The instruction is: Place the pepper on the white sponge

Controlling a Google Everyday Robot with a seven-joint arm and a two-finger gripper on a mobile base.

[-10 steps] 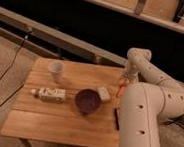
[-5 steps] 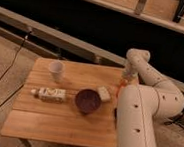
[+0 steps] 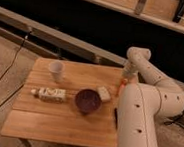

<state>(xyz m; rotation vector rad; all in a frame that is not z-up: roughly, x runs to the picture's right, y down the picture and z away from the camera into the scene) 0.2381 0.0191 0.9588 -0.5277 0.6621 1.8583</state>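
We are looking at a wooden table [image 3: 58,127] filling the lower left of the frame. It is carrying a cup [image 3: 56,70] at its upper left, a bottle [image 3: 49,93] lying flat at its left, a bowl [image 3: 87,100] mid-table, and a sponge [image 3: 103,93] just beside the bowl. The gripper [image 3: 123,81] is hovering over the table's right edge.

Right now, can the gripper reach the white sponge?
Probably yes. The gripper, with the pepper at its tip, hangs at the table edge, and the white sponge lies close beside it with nothing between them.

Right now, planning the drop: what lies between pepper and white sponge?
Only bare tabletop, seen in the camera view, separates pepper and white sponge. The gripper is holding the pepper.
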